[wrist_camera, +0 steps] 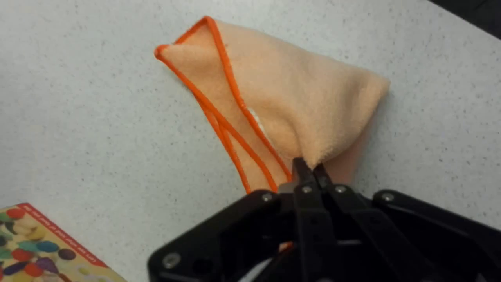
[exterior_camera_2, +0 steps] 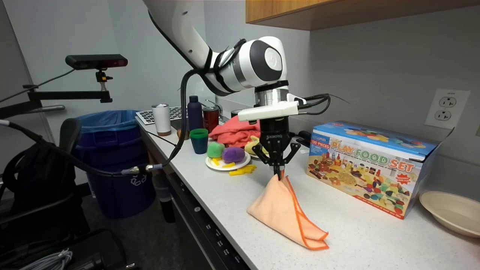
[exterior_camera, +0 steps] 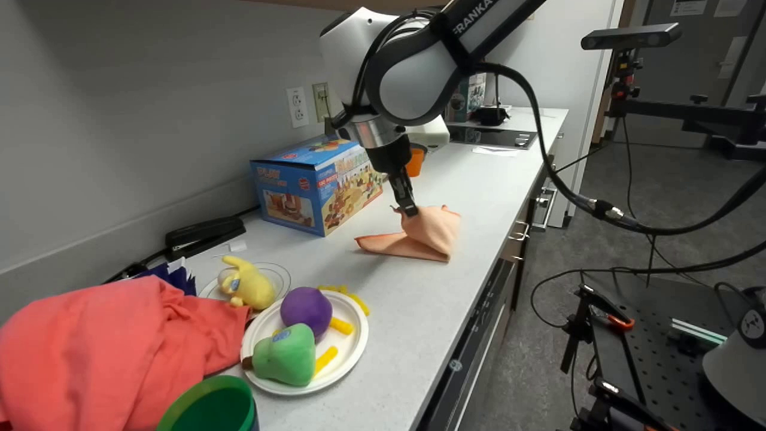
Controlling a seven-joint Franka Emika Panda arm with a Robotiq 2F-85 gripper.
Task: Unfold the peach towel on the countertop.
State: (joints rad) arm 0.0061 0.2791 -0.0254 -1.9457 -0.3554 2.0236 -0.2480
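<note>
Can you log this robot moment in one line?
black two-fingered tool: shut on orange-edged peach cloth towel | towel: folded, partly raised off speckled grey countertop | unfolding: unfinished

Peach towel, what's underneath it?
The countertop shows around the peach towel, part of which the gripper holds raised. Whatever lies directly beneath is covered and can't be seen.

Peach towel (wrist_camera: 289, 88) partly behind gripper (wrist_camera: 310, 166) in wrist view
</note>
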